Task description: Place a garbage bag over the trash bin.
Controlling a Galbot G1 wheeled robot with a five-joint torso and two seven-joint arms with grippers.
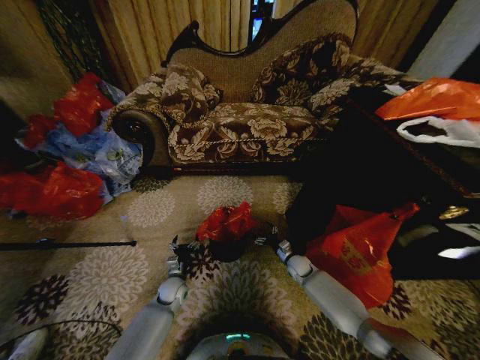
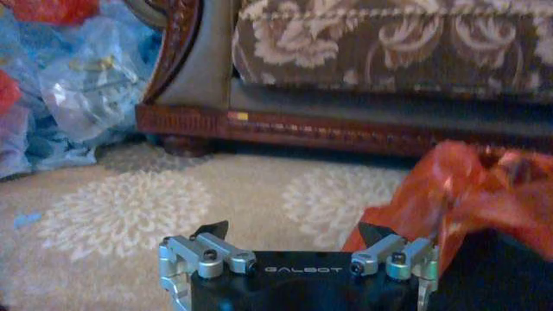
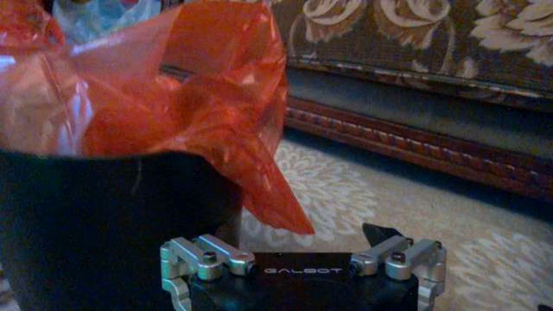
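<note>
The garbage bag (image 1: 226, 221) is a crinkly red bag sitting bunched up on top of the trash bin (image 1: 225, 250), a low black bin on the carpet in front of the sofa. My left gripper (image 1: 180, 253) is low beside the bin on its left, and my right gripper (image 1: 268, 241) is beside it on the right. In the left wrist view the left gripper (image 2: 294, 233) is open over bare carpet, with the garbage bag (image 2: 475, 194) off to one side. In the right wrist view the right gripper (image 3: 294, 234) is open right against the trash bin (image 3: 103, 220). The garbage bag (image 3: 164, 97) spills out above the bin.
A patterned sofa (image 1: 247, 112) stands just behind the bin. Stuffed red bags (image 1: 56, 191) and clear bluish bags (image 1: 105, 154) lie to the left. A larger printed orange-red bag (image 1: 360, 251) leans on dark furniture (image 1: 375, 165) at the right. A black rod (image 1: 67, 244) lies on the carpet.
</note>
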